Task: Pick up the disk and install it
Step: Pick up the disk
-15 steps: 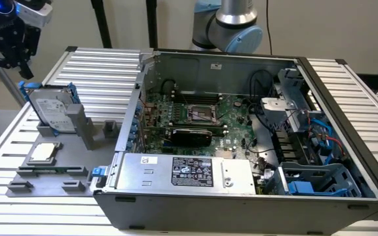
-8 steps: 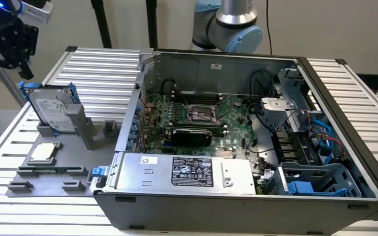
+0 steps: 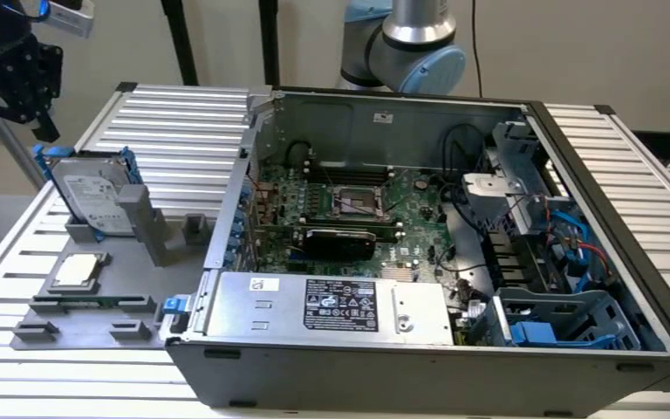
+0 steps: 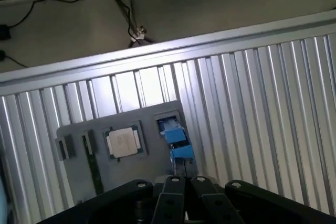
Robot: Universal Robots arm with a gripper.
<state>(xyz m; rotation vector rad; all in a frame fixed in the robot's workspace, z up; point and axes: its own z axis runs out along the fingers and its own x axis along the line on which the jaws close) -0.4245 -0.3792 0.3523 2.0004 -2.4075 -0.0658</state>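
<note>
- The gripper (image 3: 15,74) hangs in the air over the far corner of the ribbed metal table (image 3: 184,109), on the exterior view's left.
- In the wrist view the gripper (image 4: 186,195) has its jaws drawn close together with nothing between them. It is closed and empty.
- The disk (image 3: 93,196) stands on edge in a slot of the grey fixture plate (image 3: 137,288). Its white label faces outward and the blue carrier frame shows along its edges.
- The disk sits lower than the gripper and a little toward the exterior view's right of it. The two are clearly apart and nothing touches.
- From the wrist camera the disk (image 4: 176,137) shows as a narrow blue edge seen from above.
- A small square silver chip (image 3: 79,271) lies flat on the same plate, just beside the disk.
- The open computer case (image 3: 591,166) lies on the exterior view's right of the plate, with its power-supply box (image 3: 329,305) along the near side.
</note>
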